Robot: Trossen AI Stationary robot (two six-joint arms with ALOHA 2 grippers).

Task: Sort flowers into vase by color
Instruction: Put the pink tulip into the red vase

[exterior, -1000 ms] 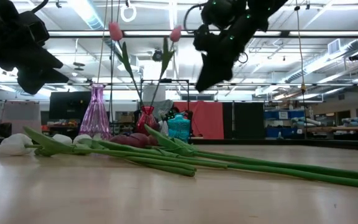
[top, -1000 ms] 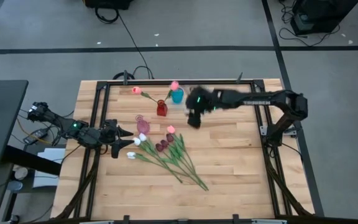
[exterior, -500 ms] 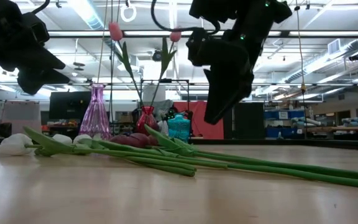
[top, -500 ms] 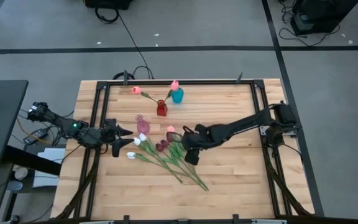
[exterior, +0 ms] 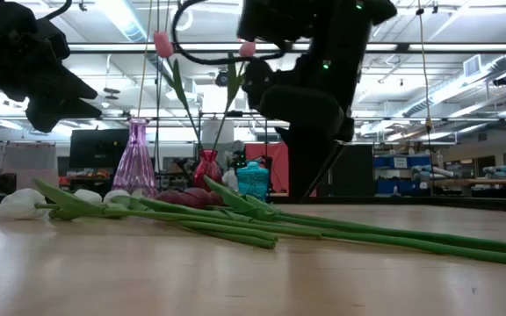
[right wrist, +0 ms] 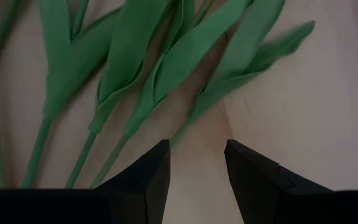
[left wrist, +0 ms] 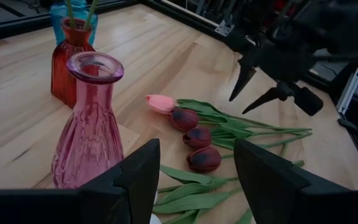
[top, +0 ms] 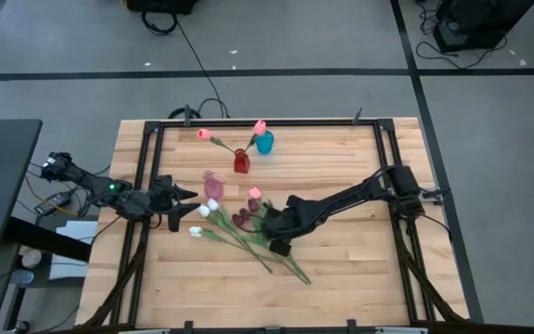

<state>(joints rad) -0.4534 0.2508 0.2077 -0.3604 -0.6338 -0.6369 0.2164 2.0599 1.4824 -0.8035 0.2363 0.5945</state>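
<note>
Right gripper (top: 280,243), fingers apart, hangs over the flowers (top: 248,227) mid-tabletop, seemingly not touching; left gripper (top: 189,205) waits open near the left edge.

**Loose tulips lying in a fan mid-table, two already standing in a vase**

The flowers (top: 253,230) are lying flat on the wooden table in a loose fan — heads pointing toward the left arm's side, long green stems (exterior: 367,235) converging and trailing off toward the near right. Three dark maroon heads (left wrist: 197,138) are sitting close together with one pink head (left wrist: 160,103) just beside them. White heads (top: 202,211) are lying at the fan's left edge — probably three. Two more pink tulips are standing upright: both in the red vase (top: 241,162). The pink glass vase (left wrist: 94,124) is standing beside the heads.
</note>
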